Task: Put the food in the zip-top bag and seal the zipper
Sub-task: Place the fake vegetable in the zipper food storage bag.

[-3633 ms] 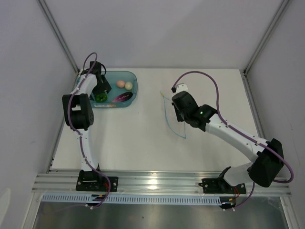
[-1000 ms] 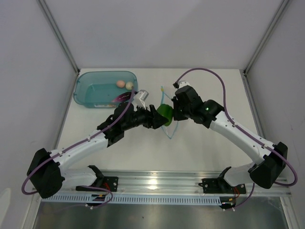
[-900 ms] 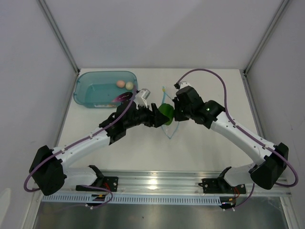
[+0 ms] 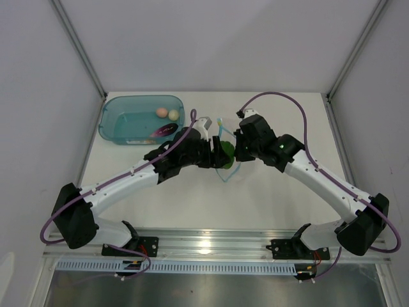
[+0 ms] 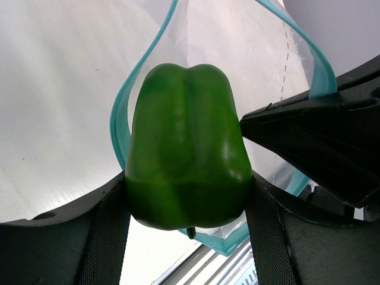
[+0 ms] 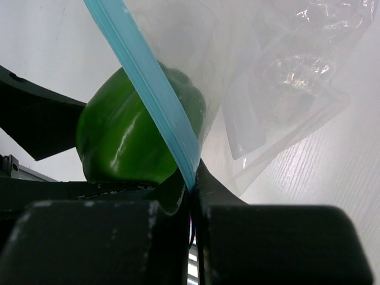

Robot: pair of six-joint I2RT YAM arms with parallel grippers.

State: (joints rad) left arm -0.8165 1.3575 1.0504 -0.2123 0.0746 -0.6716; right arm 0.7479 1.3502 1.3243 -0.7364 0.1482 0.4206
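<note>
The left hand [image 5: 189, 205] is gripping the green pepper [image 5: 187, 142] by its lower part, and its two fingers [image 5: 107, 237] are standing wide apart on both sides of it. The pepper is sitting just at the mouth of the zip-top bag [image 6: 285, 89], and the light-blue zipper [image 5: 122, 113] is curving around it. I cannot tell how deep inside it is.

At 3 o'clock from the pepper, the right hand [image 6: 193, 189] is staying closed. It is pinching the zipper strip at the edge of the bag and is holding the mouth up over the tabletop [image 4: 192, 198]. The clear body of the bag is hanging toward 1 o'clock.

At 10 o'clock from both hands, well apart, a teal tub [image 4: 112, 125] is lying. In it a pale ball [image 4: 162, 112] and a second pale ball [image 4: 172, 114] are resting side by side near its 1 o'clock corner, and the purple eggplant [image 4: 165, 130] is lying just at 6 o'clock from them.
</note>
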